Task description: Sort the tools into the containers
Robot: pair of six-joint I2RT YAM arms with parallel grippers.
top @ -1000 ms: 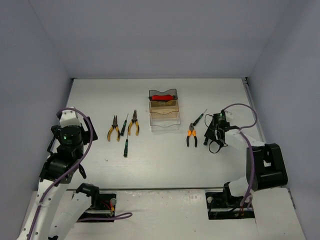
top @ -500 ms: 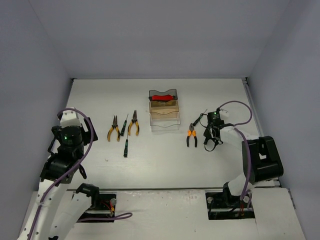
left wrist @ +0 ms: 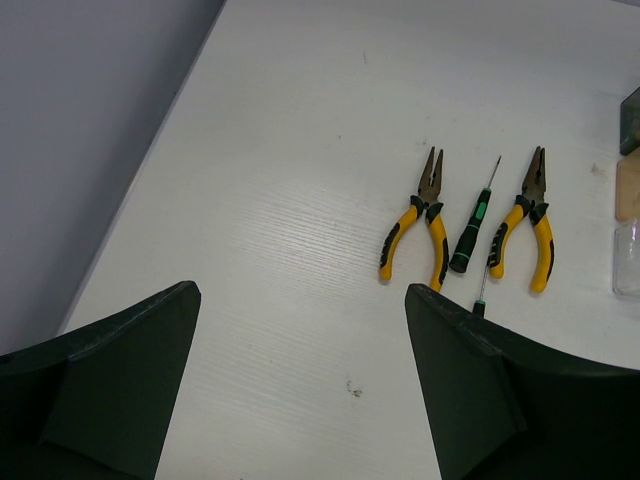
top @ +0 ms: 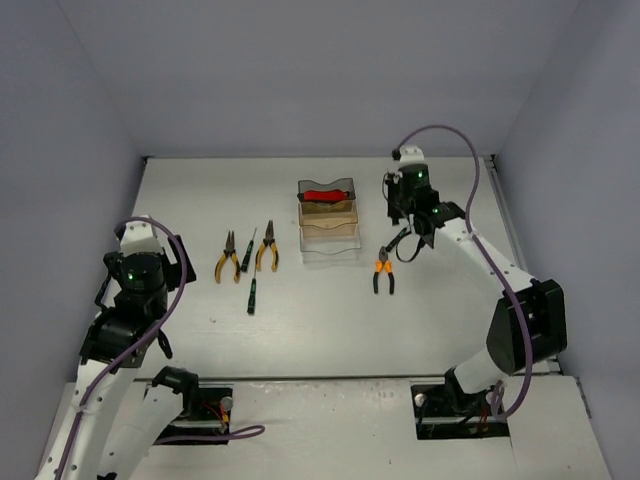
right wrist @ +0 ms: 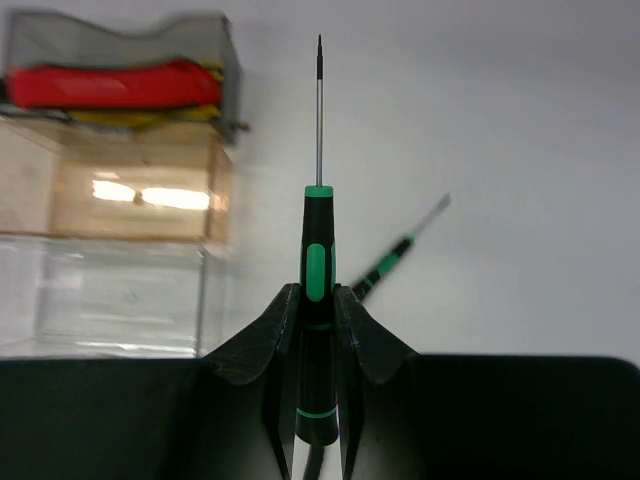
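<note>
My right gripper (top: 398,205) (right wrist: 318,300) is shut on a thin green-black screwdriver (right wrist: 318,240) and holds it above the table, just right of the bins. The smoky grey bin (top: 327,186) (right wrist: 215,45) holds a red-handled cutter (top: 325,194) (right wrist: 110,85) over something yellow. The amber bin (top: 328,211) (right wrist: 130,160) and the clear bin (top: 330,243) (right wrist: 110,295) adjoin it. A second screwdriver (right wrist: 392,262) lies on the table beside orange-handled pliers (top: 383,272). My left gripper (top: 165,255) (left wrist: 300,300) is open and empty, short of two yellow-handled pliers (left wrist: 425,215) (left wrist: 533,215) and two screwdrivers (left wrist: 474,225) (top: 252,293).
Grey walls close the white table (top: 440,320) on the left, right and back. The right arm's purple cable (top: 445,135) arches over the far right of the table.
My right gripper has risen with the screwdriver and swung from beside the orange-handled pliers toward the far side, next to the bins. The left arm has not moved.
</note>
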